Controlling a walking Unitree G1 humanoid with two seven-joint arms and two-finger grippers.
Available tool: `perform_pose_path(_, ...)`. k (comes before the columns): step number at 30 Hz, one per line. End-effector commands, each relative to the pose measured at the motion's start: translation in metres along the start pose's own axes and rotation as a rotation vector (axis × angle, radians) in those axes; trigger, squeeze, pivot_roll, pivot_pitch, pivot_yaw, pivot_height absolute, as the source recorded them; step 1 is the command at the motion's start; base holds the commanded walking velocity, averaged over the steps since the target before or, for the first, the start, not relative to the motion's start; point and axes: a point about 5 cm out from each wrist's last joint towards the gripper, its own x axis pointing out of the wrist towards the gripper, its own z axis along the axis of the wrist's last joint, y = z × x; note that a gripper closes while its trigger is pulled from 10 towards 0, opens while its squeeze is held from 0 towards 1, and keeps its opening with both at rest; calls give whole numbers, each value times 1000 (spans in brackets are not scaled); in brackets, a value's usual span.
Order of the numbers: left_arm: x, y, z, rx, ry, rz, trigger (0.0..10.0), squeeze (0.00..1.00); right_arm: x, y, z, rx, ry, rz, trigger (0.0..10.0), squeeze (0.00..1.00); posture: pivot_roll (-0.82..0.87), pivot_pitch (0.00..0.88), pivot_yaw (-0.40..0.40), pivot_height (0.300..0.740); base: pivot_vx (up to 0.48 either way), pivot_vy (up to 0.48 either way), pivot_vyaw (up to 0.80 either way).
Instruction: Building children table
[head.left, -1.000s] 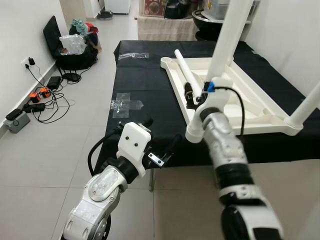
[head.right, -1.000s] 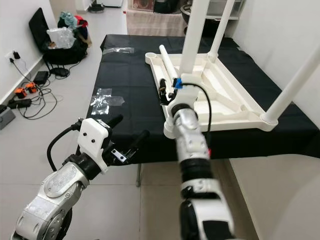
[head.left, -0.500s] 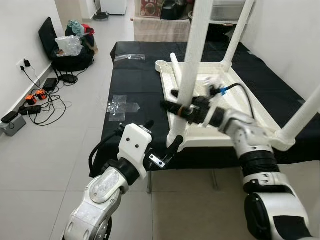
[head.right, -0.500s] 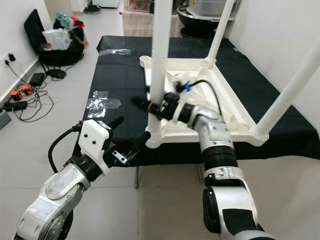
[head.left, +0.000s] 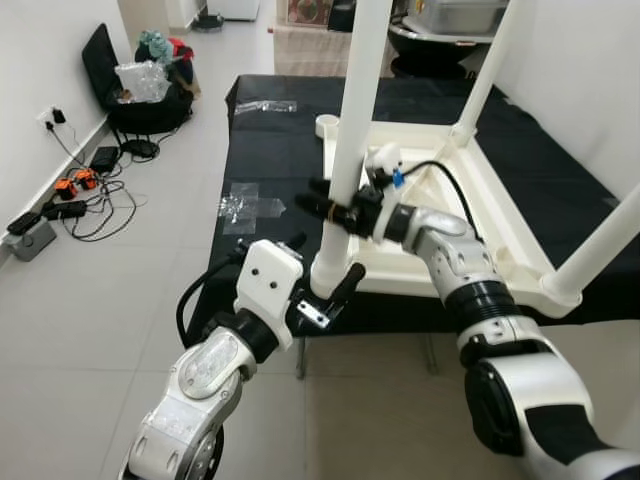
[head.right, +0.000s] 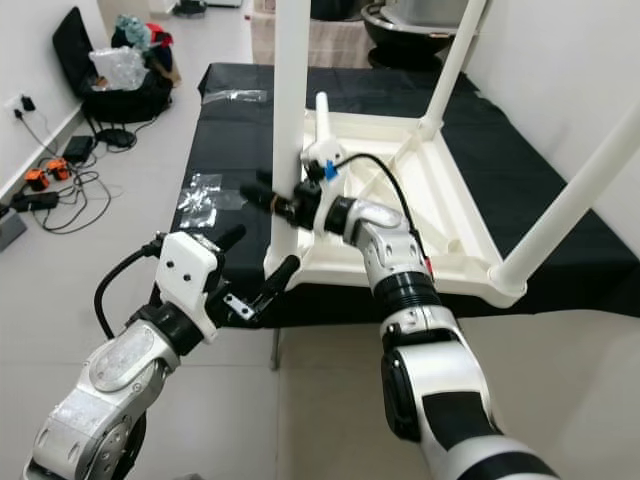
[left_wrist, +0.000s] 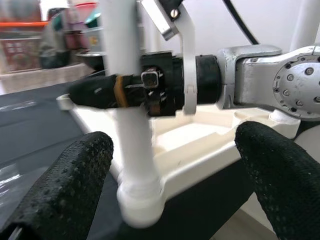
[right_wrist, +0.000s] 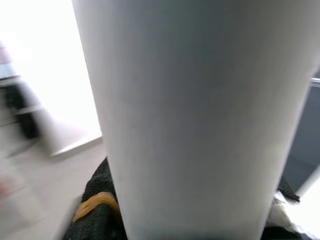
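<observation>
At lower left of the head view, the left gripper (head.left: 322, 281) hovers with fingers spread wide just before the table edge. At centre, the right gripper (head.left: 325, 203) clamps the near white plastic leg (head.left: 348, 150) of the upturned white children's table (head.left: 440, 270) on the black-covered bench (head.left: 270, 160). Clear plastic wrap (head.left: 243, 206) lies left.

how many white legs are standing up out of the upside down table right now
3 upright legs: the near-left leg, gripped by the right hand; the far leg; the near-right leg. The far-left corner socket looks empty. The left hand hangs open nearby.
</observation>
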Motion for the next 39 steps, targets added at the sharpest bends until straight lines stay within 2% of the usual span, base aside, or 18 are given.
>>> perform_pose_path(1, 0, -1, -2, 2, 10, 1, 10000, 0, -7, -18, 10, -38, -11, -157, 0, 0, 64, 43, -74, 740, 0, 0, 0)
perform_pose_path(5, 0, -1, -4, -1, 11, -3, 10000, 0, -20, -36, 2, -31, 3, -496, 0, 0, 58, 38, -69, 740, 0, 0, 0)
perform_pose_path(7, 0, -1, -4, -1, 11, -4, 10000, 0, -22, -38, 0, -27, 7, -536, 0, 0, 58, 38, -69, 740, 0, 0, 0)
perform_pose_path(9, 1, -2, -4, -2, 10, -7, 10000, 0, -31, -37, -8, -11, 18, -740, 0, 0, 55, 34, -68, 740, 0, 0, 0)
perform_pose_path(12, 1, -2, -4, -2, 10, -7, 10000, 0, -36, -36, -12, 1, 20, -825, 0, 0, 55, 34, -68, 740, 0, 0, 0)
perform_pose_path(14, 1, -2, -4, -1, 10, -9, 10000, 0, -46, -28, -17, 64, -12, -1022, 0, 0, 60, 29, -70, 740, 0, 0, 0)
perform_pose_path(16, 1, -2, -4, -1, 10, -9, 10000, 0, -46, -28, -17, 64, -12, -1022, 0, 0, 60, 29, -70, 740, 0, 0, 0)
perform_pose_path(17, 0, -2, -5, 2, 13, -9, 10000, 0, -39, -15, -15, 94, -37, -1039, 10000, 0, 60, 25, -70, 740, 0, 0, 0)
perform_pose_path(23, -1, -2, -5, 4, 16, -9, 10000, 0, -29, -7, -9, 75, -58, -985, 10000, 20, 59, 21, -72, 740, 0, 0, 0)
perform_pose_path(24, -1, -2, -5, 4, 15, -9, 10000, 0, -24, -2, -5, 93, -89, -934, 10000, 1000, 59, 21, -72, 740, 0, 0, 0)
perform_pose_path(25, -1, -3, -6, 4, 15, -9, 10000, 0, -20, 1, 2, 71, -133, -872, 10000, 1000, 61, 16, -74, 740, 0, 0, 0)
perform_pose_path(26, -1, -3, -6, 5, 14, -9, 10000, 0, -14, 4, 10, 48, -172, -772, 10000, 0, 62, 15, -76, 740, 0, 0, 0)
perform_pose_path(27, -1, -3, -6, 5, 14, -9, 10000, 0, -14, 4, 10, 48, -172, -772, 10000, 0, 62, 15, -76, 740, 0, 0, 0)
perform_pose_path(29, -1, -2, -6, 7, 15, -5, 10000, 0, -5, 6, 18, 66, -197, -556, 10000, 0, 62, 15, -76, 740, 0, 0, 0)
perform_pose_path(34, -1, -1, -6, 8, 16, -2, 10000, 0, -7, 3, 20, 49, -161, -444, 10000, 0, 61, 17, -80, 740, 0, 0, 0)
perform_pose_path(36, -1, -1, -6, 10, 17, 0, 10000, 0, -12, 7, 19, 79, -100, -112, 10000, 0, 59, 15, -80, 740, 0, 0, 0)
perform_pose_path(37, -1, -1, -6, 10, 17, 0, 10000, 0, -12, 7, 19, 79, -100, -112, 10000, 0, 59, 15, -80, 740, 0, 0, 0)
perform_pose_path(39, 0, -1, -6, 10, 15, -1, 10000, 0, -21, 15, 17, 92, -71, 172, 10000, 0, 59, 17, -83, 740, 0, 0, 0)
